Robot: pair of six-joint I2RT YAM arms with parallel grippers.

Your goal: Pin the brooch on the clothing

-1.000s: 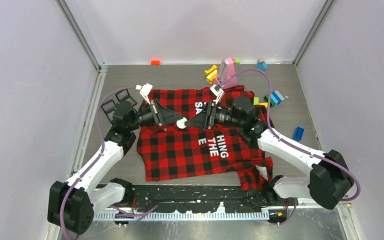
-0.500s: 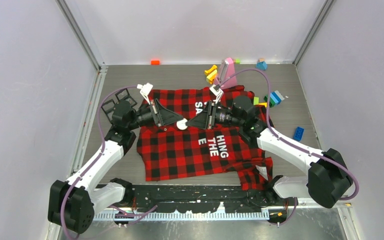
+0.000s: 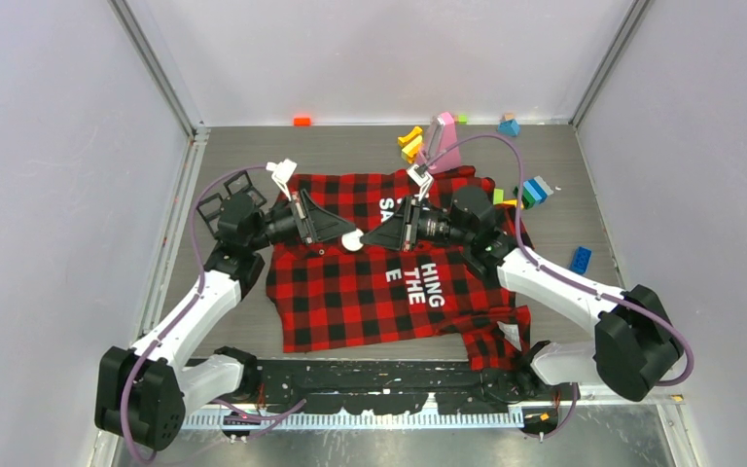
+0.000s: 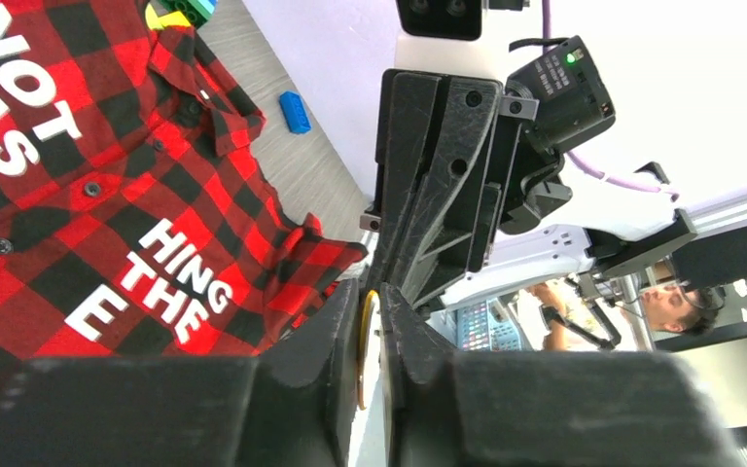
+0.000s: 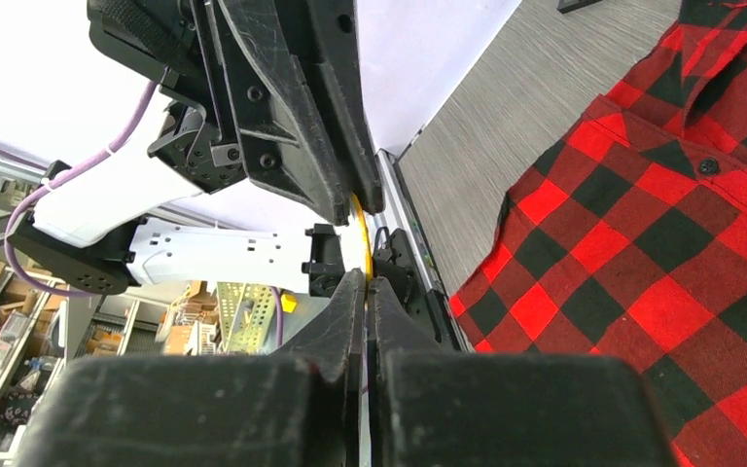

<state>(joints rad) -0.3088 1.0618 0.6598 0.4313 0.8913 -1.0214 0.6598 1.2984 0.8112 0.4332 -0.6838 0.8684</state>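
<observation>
Brooch (image 3: 353,239) sits where it did a second ago, held over the clothing (image 3: 350,297), which lies spread beneath it, mostly toward 6 o'clock. Only the right arm's elbow has crept slightly toward 9 o'clock. The left gripper (image 3: 342,236), at the brooch's 9 o'clock, is opening around the disc. The right gripper (image 3: 371,236), at 3 o'clock, pinches its yellow rim, fingers nearly together.
</observation>
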